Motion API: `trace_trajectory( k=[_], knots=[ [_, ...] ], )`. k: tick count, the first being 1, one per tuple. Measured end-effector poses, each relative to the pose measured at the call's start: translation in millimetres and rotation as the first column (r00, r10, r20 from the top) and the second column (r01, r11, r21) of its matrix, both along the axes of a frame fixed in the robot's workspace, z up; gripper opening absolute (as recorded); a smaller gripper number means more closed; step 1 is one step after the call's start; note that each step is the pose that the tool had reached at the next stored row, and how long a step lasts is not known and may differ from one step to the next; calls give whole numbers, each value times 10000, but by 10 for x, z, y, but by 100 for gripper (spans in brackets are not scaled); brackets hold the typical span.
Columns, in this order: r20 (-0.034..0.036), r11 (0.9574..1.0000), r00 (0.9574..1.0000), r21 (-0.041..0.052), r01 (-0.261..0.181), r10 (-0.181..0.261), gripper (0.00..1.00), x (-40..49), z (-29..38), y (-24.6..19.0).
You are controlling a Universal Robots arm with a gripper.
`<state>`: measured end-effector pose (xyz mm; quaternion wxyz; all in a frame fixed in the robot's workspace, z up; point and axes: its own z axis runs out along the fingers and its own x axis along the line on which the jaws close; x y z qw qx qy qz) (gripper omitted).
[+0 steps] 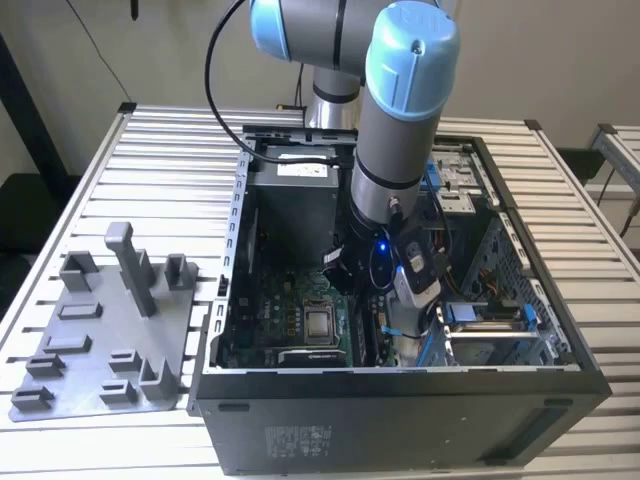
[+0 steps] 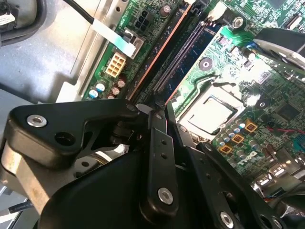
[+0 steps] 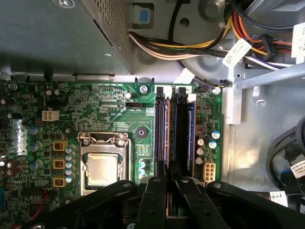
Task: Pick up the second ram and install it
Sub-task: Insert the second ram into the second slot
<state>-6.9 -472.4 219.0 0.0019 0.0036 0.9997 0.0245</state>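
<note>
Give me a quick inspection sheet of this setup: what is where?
Surface: slatted metal table carrying an open computer case.
Job's things: the second ram, a long dark stick, lies along the memory slots on the green motherboard; whether it is seated cannot be told.
Clutter: grey holder tray with upright blocks, on the exterior view's left of the case.
Gripper: gripper is down inside the case, in line with the stick's end; its grip cannot be told.
Cables: yellow, orange and black wire bundle beyond the board; black cable looping off the arm.
Surroundings: a second slatted table at the exterior view's right.
</note>
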Motion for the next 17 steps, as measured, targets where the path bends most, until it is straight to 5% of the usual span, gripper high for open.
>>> trace_trajectory(
  k=[17],
  knots=[
    [1, 9999, 9999, 4, 147, -147, 14, -3, -4, -11]
  ],
)
